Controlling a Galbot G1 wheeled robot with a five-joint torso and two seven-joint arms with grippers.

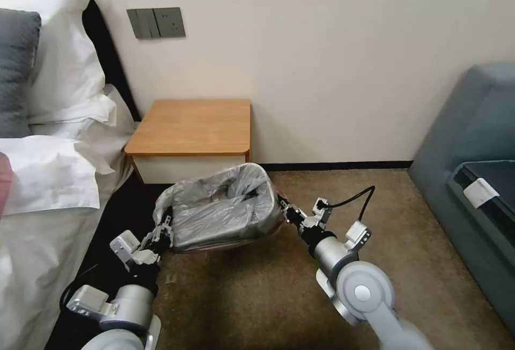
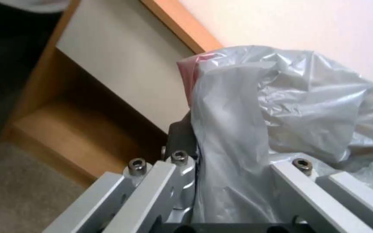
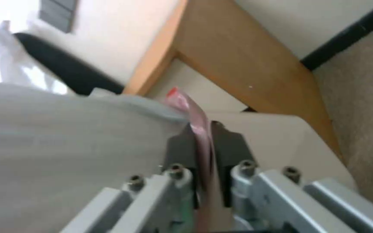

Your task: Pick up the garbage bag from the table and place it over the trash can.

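Note:
The grey crinkly garbage bag [image 1: 225, 210] is spread over the trash can, which is held up above the carpet just in front of the table [image 1: 193, 125]. A beige wall of the trash can [image 3: 273, 136] shows beside the bag's pinkish-red rim. My right gripper [image 1: 282, 209] is at the bin's right side, shut on that rim [image 3: 204, 142]. My left gripper [image 1: 165, 232] is at the bin's left side. In the left wrist view its fingers are nearly shut [image 2: 234, 136], with bag plastic [image 2: 307, 97] lying between them and hiding one finger.
A bed with white sheets and pillows [image 1: 53, 178] lies close on the left. A blue-grey sofa [image 1: 472, 151] stands at the right. Brown carpet [image 1: 241, 296] stretches toward me. The wall runs right behind the table.

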